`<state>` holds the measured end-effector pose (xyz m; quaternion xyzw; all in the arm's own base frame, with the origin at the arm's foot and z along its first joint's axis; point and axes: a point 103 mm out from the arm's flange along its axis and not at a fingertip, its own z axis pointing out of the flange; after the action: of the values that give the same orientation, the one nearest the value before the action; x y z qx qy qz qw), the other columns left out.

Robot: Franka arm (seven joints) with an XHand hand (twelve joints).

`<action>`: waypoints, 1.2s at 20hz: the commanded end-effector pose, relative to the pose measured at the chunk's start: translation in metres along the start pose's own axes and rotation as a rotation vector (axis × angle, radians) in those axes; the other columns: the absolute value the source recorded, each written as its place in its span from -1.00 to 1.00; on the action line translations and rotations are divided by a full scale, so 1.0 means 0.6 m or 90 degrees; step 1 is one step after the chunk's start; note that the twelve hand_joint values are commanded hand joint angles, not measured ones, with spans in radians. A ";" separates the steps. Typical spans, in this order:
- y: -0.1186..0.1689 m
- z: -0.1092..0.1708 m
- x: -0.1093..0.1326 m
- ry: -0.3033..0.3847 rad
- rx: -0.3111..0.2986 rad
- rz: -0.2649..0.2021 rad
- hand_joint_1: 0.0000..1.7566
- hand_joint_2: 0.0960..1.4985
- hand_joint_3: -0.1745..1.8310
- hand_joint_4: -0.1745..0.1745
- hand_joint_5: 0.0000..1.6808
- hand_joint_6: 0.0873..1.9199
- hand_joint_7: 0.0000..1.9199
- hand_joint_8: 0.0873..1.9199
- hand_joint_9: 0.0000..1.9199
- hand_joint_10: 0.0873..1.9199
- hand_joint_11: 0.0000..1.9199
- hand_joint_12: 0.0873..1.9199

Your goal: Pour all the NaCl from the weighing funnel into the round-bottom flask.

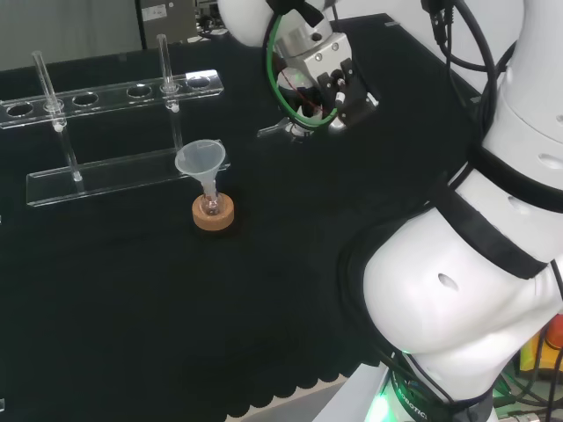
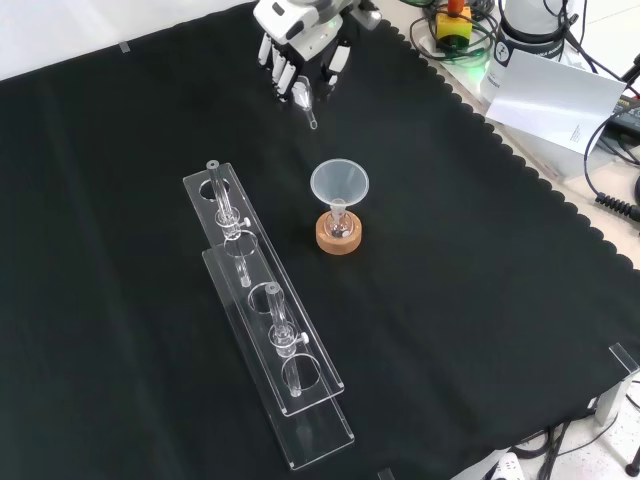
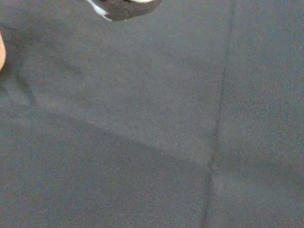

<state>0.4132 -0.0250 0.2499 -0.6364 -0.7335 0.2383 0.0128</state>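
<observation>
Fingers [image 2: 290,72] curl around a weighing funnel [image 2: 310,117], mostly hidden, well apart from the flask [image 2: 338,228].

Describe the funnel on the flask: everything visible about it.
The funnel is clear, colourless plastic or glass: a wide cone with a round open rim narrowing to a short stem. It stands upright, mouth up, its stem dropped into the neck of a small round-bottom flask, which sits on a cork ring on the black cloth. Nothing shows inside the cone. The hand is apart from it, farther off in the front view.
</observation>
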 end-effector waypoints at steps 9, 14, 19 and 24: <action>0.000 -0.052 0.040 -0.059 0.013 -0.014 0.25 0.45 -1.00 0.79 0.39 -0.30 0.25 -0.61 0.35 -0.82 -0.08 0.03; 0.011 -0.061 0.051 -0.074 0.021 -0.031 0.25 0.45 -1.00 0.79 0.39 -0.30 0.25 -0.61 0.35 -0.82 -0.08 0.02; 0.020 -0.068 0.065 -0.086 0.018 -0.044 0.25 0.45 -1.00 0.80 0.39 -0.30 0.25 -0.61 0.35 -0.82 -0.08 0.02; 0.023 -0.072 0.075 -0.099 0.022 -0.046 0.25 0.45 -1.00 0.81 0.39 -0.30 0.25 -0.61 0.35 -0.82 -0.08 0.02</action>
<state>0.4311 0.0284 0.2701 -0.5917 -0.7502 0.2944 -0.0211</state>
